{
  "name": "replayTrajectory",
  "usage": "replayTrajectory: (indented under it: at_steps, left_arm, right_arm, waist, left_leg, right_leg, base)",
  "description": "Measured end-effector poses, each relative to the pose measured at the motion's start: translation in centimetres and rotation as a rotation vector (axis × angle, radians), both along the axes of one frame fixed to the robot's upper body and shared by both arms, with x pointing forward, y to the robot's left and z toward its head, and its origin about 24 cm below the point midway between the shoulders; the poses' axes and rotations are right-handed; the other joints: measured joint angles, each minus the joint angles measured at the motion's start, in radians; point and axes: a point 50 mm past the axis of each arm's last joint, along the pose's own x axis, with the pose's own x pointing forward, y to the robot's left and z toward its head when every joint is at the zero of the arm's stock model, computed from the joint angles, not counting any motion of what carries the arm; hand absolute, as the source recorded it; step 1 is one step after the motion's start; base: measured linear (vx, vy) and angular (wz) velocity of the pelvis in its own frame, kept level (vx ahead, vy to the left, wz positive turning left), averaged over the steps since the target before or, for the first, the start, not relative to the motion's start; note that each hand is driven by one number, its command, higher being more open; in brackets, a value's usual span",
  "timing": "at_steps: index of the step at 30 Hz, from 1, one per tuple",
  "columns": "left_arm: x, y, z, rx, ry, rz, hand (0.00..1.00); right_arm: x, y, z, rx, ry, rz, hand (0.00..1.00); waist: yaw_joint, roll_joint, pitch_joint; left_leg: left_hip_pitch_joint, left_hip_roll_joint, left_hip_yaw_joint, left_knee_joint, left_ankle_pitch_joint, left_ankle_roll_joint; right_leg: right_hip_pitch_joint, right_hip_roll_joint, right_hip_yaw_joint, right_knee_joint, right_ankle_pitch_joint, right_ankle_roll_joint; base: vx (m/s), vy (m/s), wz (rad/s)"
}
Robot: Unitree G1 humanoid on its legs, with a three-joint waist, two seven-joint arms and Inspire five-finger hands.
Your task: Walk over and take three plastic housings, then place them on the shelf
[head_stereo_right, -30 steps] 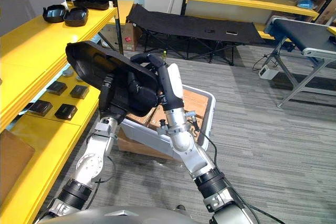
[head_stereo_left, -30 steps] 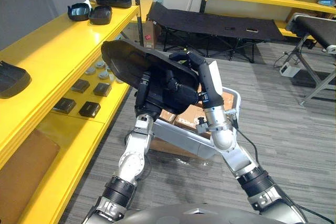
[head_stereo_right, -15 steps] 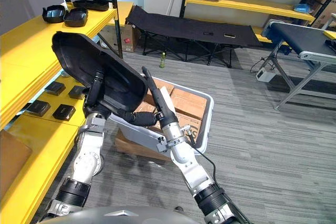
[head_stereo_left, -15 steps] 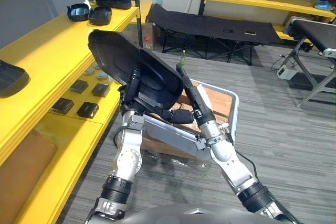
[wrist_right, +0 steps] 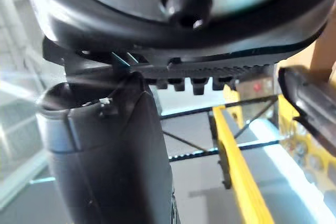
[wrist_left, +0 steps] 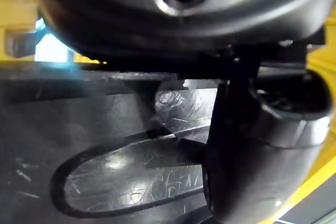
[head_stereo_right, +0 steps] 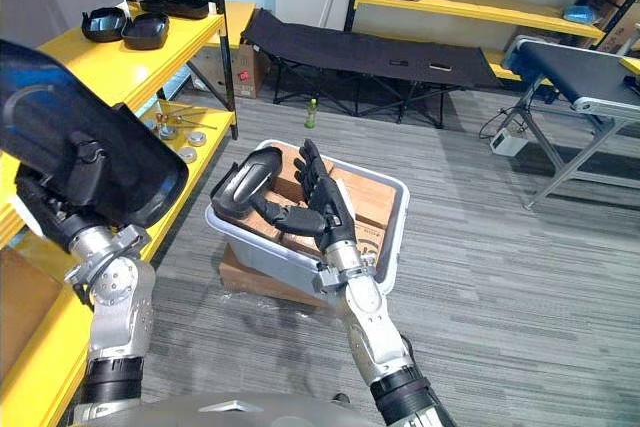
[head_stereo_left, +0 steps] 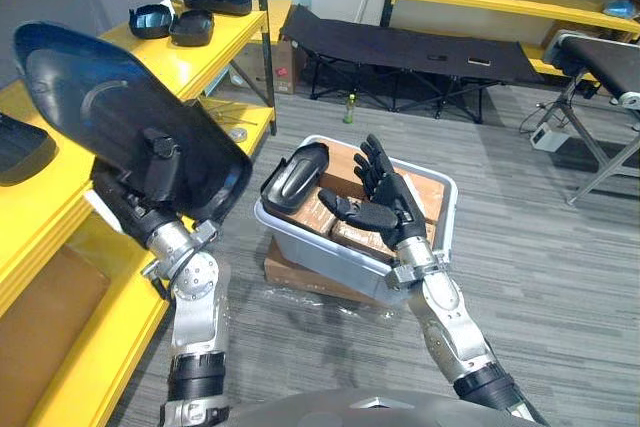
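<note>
A large black plastic housing (head_stereo_left: 120,122) is held up at the left, over the edge of the yellow shelf (head_stereo_left: 215,42). My left hand (head_stereo_right: 50,209) grips it from below and behind, and its thumb (wrist_left: 236,145) presses on the housing's shiny face. My right hand (head_stereo_left: 385,197) hovers open over the grey bin (head_stereo_left: 445,209), fingers spread and holding nothing. A second black housing (head_stereo_left: 293,172) leans inside the bin at its left end. More housings lie on the shelf, three at the far end (head_stereo_left: 172,22) and one at the near left (head_stereo_left: 22,147).
The bin sits on a flat cardboard box (head_stereo_left: 300,277) on the grey floor and holds brown cartons (head_stereo_left: 345,172). A black folding cot (head_stereo_left: 410,47) stands behind it. A conveyor on a stand (head_stereo_left: 600,57) is at the far right. Small parts lie on the lower shelf (head_stereo_right: 185,132).
My left hand has swung the big housing left and up toward the shelf. My right hand has let go of it, dropped over the bin and opened.
</note>
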Motion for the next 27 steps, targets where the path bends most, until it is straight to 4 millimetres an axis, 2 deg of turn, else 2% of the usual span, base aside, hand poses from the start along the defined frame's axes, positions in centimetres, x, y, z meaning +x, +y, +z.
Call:
replayTrajectory:
  at_steps: [4,6,9,11,16,19,21,25,27]
  left_arm:
    - [-0.2,0.1,0.2,0.096,0.019,0.028,0.00]
    - [-0.2,0.0,0.3,0.107,0.012,0.015,0.00]
    - [-0.6,0.1,0.3,0.123,-0.001,-0.006,0.00]
    - [-2.0,0.3,-0.2,0.093,-0.018,-0.085,0.00]
    - [-3.4,0.3,-1.3,0.029,-0.012,-0.202,0.00]
    - [-3.7,0.6,-1.7,-0.055,-0.044,-0.270,0.00]
    - [-4.2,0.6,-1.3,-0.039,-0.053,-0.287,0.00]
    - [-5.5,0.8,1.6,0.059,-0.147,-0.291,0.00]
    - [-6.4,1.6,2.8,0.105,-0.181,-0.255,0.00]
  right_arm:
    - [-0.7,-0.4,-0.4,0.088,0.014,0.027,1.00]
    - [-1.2,-1.1,-1.0,0.089,0.040,-0.013,1.00]
    - [-1.7,-3.0,-2.1,0.014,0.094,-0.144,1.00]
    - [-2.1,-5.0,-3.6,-0.046,0.188,-0.231,1.00]
    - [-3.6,-6.9,-5.4,-0.029,0.303,-0.323,1.00]
    - [-3.7,-6.9,-5.5,-0.034,0.305,-0.316,1.00]
    - [-3.3,-6.5,-5.3,-0.029,0.293,-0.296,1.00]
    - [-1.8,-5.0,-4.2,-0.024,0.232,-0.212,1.00]
    - [-1.0,-3.1,-3.4,-0.037,0.184,-0.088,1.00]
  waist:
    - [-0.003,0.008,0.005]
    - [-0.004,0.013,0.009]
    - [-0.008,0.024,0.013]
    - [-0.026,0.032,0.016]
    - [-0.025,0.052,0.017]
    - [-0.022,0.056,0.018]
    - [-0.013,0.056,0.017]
    - [0.039,0.060,0.019]
    - [0.070,0.067,0.021]
  left_leg:
    - [-0.001,0.000,0.003,0.003,-0.006,0.000]
    - [-0.003,0.000,0.004,0.004,-0.007,0.000]
    - [-0.012,0.000,0.006,0.004,-0.007,0.000]
    - [-0.018,0.000,0.005,0.004,-0.007,0.000]
    - [-0.018,0.000,0.001,0.004,-0.010,0.001]
    - [-0.025,0.001,-0.015,0.016,-0.013,0.003]
    - [-0.034,0.001,-0.028,0.019,-0.016,0.004]
    - [-0.076,-0.001,-0.096,0.043,-0.012,0.005]
    - [-0.088,-0.005,-0.140,0.053,-0.011,0.005]
  right_leg:
    - [-0.003,0.000,0.003,0.000,-0.001,0.000]
    - [-0.005,0.000,0.003,0.000,-0.002,-0.001]
    - [-0.015,0.000,0.003,0.000,-0.002,-0.002]
    - [-0.019,0.000,0.003,-0.001,-0.002,-0.002]
    - [-0.015,0.000,-0.002,-0.001,-0.002,-0.002]
    - [-0.005,0.000,-0.019,-0.001,-0.003,-0.001]
    - [0.002,-0.001,-0.035,-0.001,-0.009,-0.002]
    - [0.014,-0.001,-0.098,-0.001,-0.009,-0.002]
    - [0.041,-0.001,-0.142,-0.001,-0.014,0.000]
  base:
    - [0.00,0.000,-0.02]
    - [0.00,0.000,0.00]
    - [0.00,0.000,0.00]
    - [0.00,0.000,0.00]
    - [0.00,0.005,0.01]
    - [-0.03,0.006,0.11]
    - [-0.04,0.002,0.20]
    - [-0.02,0.003,0.44]
    - [-0.01,-0.001,0.60]
